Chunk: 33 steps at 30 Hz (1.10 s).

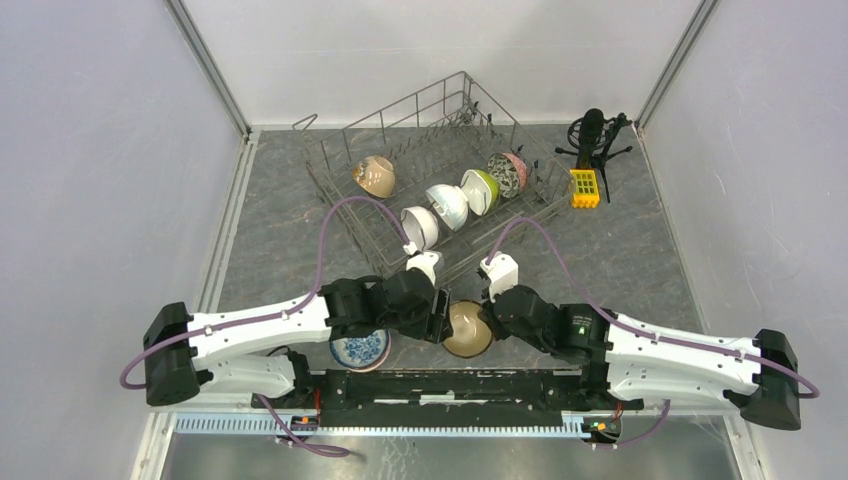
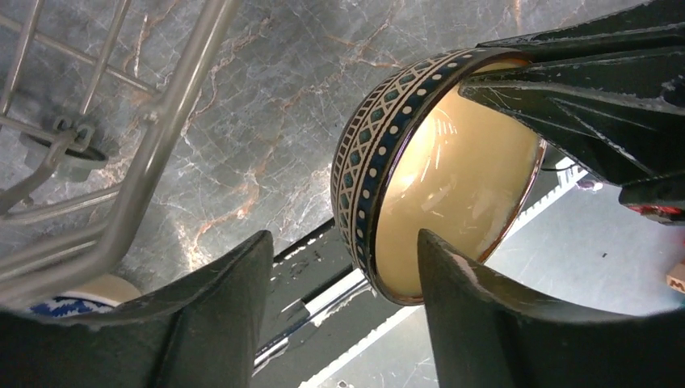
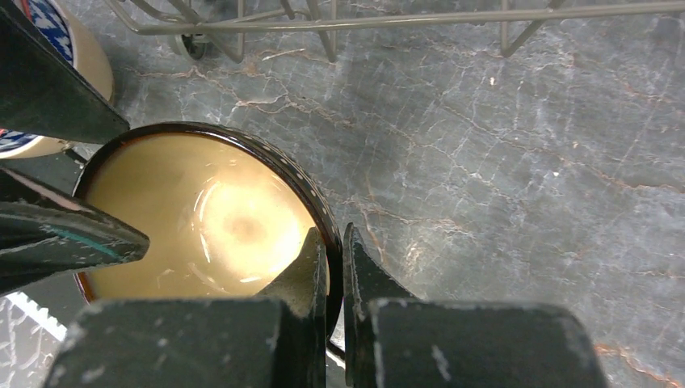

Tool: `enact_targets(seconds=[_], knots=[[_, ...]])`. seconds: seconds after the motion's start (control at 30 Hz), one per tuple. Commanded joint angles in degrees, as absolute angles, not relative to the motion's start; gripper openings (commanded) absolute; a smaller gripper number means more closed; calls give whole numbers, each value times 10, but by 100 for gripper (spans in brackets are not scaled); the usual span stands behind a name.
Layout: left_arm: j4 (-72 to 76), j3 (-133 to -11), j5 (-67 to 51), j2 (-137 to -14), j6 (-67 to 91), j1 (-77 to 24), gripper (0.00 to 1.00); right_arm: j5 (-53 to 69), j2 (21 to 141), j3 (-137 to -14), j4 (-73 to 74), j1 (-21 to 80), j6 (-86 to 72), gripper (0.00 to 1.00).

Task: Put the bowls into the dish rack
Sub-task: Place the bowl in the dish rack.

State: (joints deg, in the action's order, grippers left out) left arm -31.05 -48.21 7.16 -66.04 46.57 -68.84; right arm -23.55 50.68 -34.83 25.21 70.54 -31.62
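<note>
At the worktop's near edge, my arms angle inward: my right pincer [image 3: 329, 263] clenches the tan bowl [image 3: 202, 218] by its rim; my left pincer [image 2: 343, 242] gapes, seemingly astride it.

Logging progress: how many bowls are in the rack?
5: tan bowl at left; white bowl, second white bowl, lime green bowl, speckled bowl in a diagonal row. Others may be hidden.
</note>
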Motion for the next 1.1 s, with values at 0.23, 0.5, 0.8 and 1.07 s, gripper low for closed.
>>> enact_targets(seconds=[0.23,0.5,0.8,1.07], knots=[[-252,-523,91,-716,503,-696,43,-282,487,-398,247,716,-300,0],[-225,-513,86,-732,511,-697,5,-269,468,-399,245,717,-295,0],[-188,-478,91,-703,514,-696,2,-240,399,-364,215,717,-296,41],[-135,-430,93,-649,517,-693,2,-210,357,-340,178,717,-300,65]])
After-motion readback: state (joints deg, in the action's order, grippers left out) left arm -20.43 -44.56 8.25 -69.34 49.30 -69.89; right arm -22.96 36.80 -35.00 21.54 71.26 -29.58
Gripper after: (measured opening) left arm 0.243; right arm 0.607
